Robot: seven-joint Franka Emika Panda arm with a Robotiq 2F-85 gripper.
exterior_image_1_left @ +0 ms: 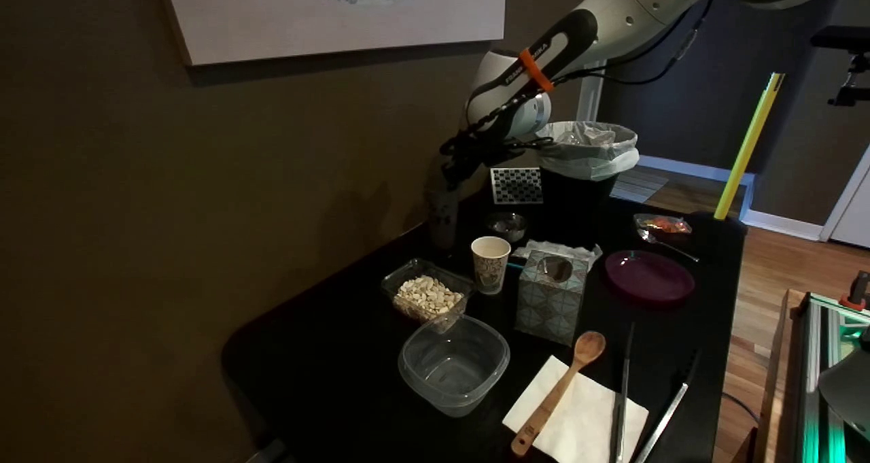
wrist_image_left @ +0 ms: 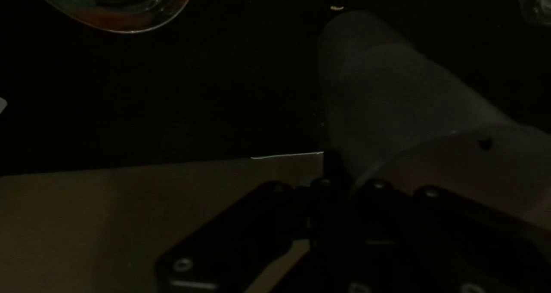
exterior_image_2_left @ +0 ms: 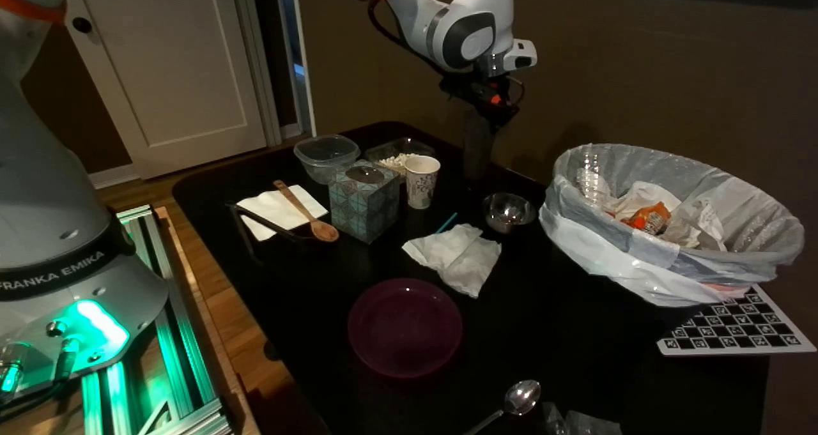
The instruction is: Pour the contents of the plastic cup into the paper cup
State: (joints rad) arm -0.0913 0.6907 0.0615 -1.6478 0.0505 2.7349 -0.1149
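Note:
The plastic cup [exterior_image_1_left: 443, 221] is a dim see-through tumbler near the wall. It stands roughly upright in both exterior views [exterior_image_2_left: 476, 151]; I cannot tell if its base touches the table. In the wrist view the cup [wrist_image_left: 387, 86] runs from the gripper toward the table, its open rim at lower right. My gripper [wrist_image_left: 340, 194] has its fingers close together, pinching the cup's wall at the rim. The gripper also shows above the cup in both exterior views [exterior_image_1_left: 454, 176] [exterior_image_2_left: 497, 117]. The white paper cup [exterior_image_1_left: 491, 266] [exterior_image_2_left: 422, 183] stands upright nearby, separate from the gripper.
A tub of nuts [exterior_image_1_left: 427, 296], a clear tub [exterior_image_1_left: 454, 368] and a patterned tissue box [exterior_image_1_left: 552, 303] stand close to the paper cup. A small glass bowl [exterior_image_2_left: 508, 213] and a lined bin [exterior_image_2_left: 607, 266] are near the plastic cup. A purple plate [exterior_image_2_left: 404, 328] lies farther off.

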